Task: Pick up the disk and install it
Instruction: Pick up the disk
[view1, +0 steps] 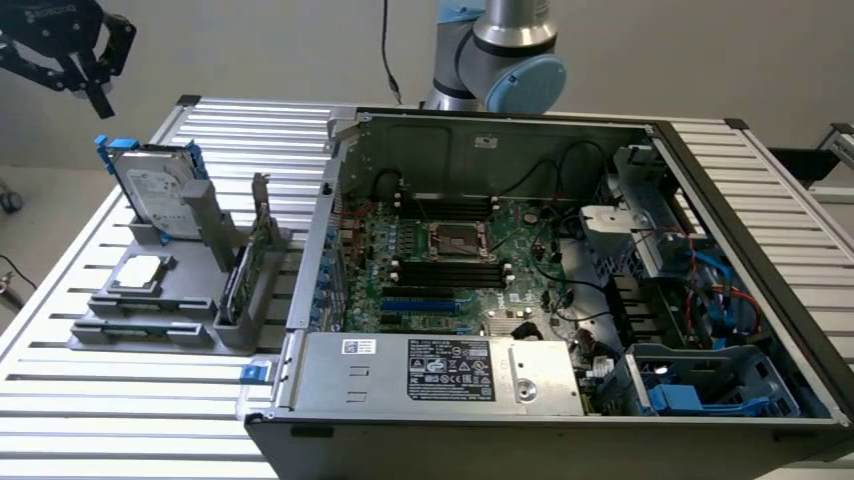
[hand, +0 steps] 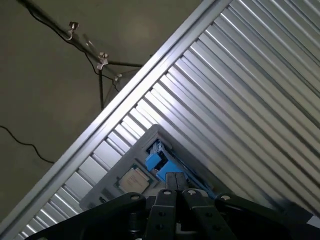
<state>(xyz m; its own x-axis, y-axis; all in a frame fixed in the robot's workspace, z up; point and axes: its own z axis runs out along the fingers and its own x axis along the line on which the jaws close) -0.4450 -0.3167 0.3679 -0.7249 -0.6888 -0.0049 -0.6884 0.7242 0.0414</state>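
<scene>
The room is bright, with soft, even light that seems to come from above. The ribbed metal worktop shines, and in the wrist view its ribs carry white streaks of glare. Inside the open computer case it is darker — the deepest shade sits low at the exterior view's right. The floor beside the worktop looks dim and brownish — the black claw gets little light.
</scene>
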